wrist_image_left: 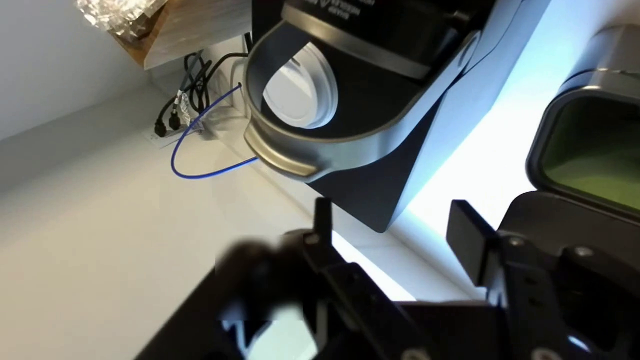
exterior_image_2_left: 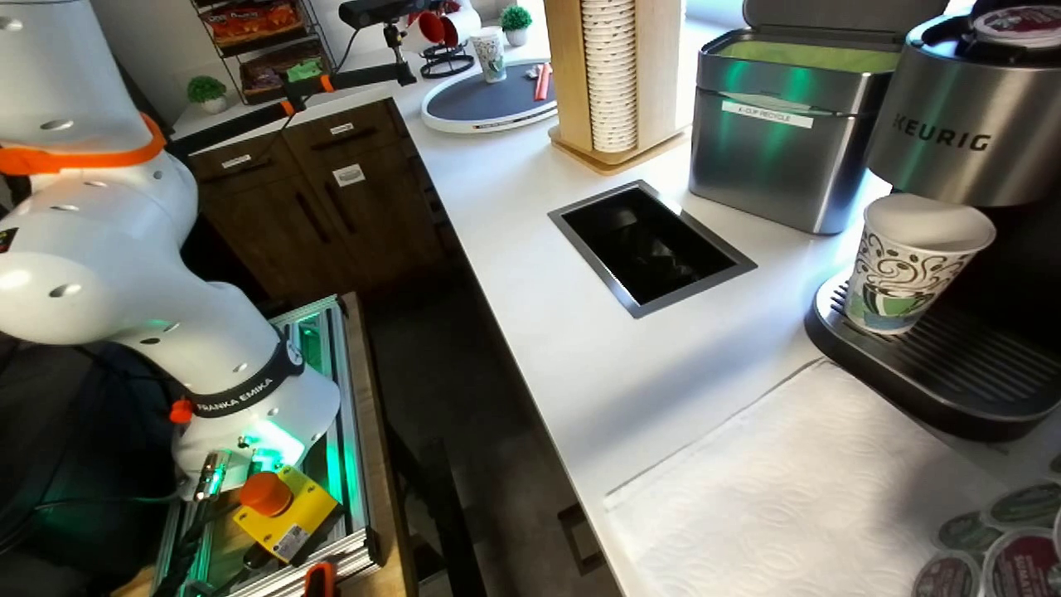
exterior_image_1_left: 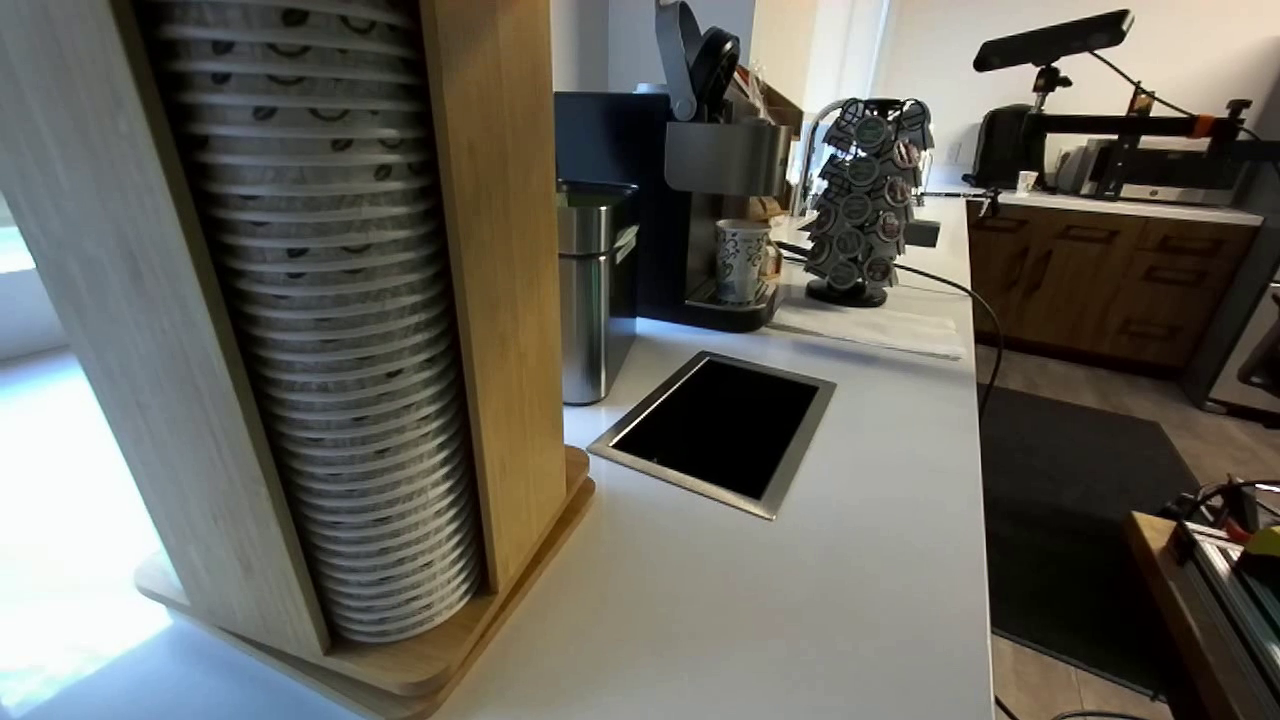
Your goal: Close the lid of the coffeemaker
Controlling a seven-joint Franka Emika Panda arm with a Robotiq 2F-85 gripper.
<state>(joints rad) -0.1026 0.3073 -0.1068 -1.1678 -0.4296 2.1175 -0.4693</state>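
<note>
One coffeemaker (exterior_image_2_left: 953,133), its one lid (exterior_image_1_left: 713,72) standing raised.
I count one paper cup (exterior_image_2_left: 899,286) on the drip tray (exterior_image_2_left: 990,356), and one hand (wrist_image_left: 392,229), its two fingers (wrist_image_left: 470,240) parted wide.

Both exterior views looked along the worktop's (exterior_image_1_left: 800,580) long edge in opposite directions, sharing the coffeemaker (exterior_image_1_left: 700,160); the wrist view closely faced its raised handle (wrist_image_left: 360,150).

The end effector (wrist_image_left: 395,227), jaws apart, hangs near the coffeemaker (wrist_image_left: 377,92) and its looped handle (wrist_image_left: 350,152).
</note>
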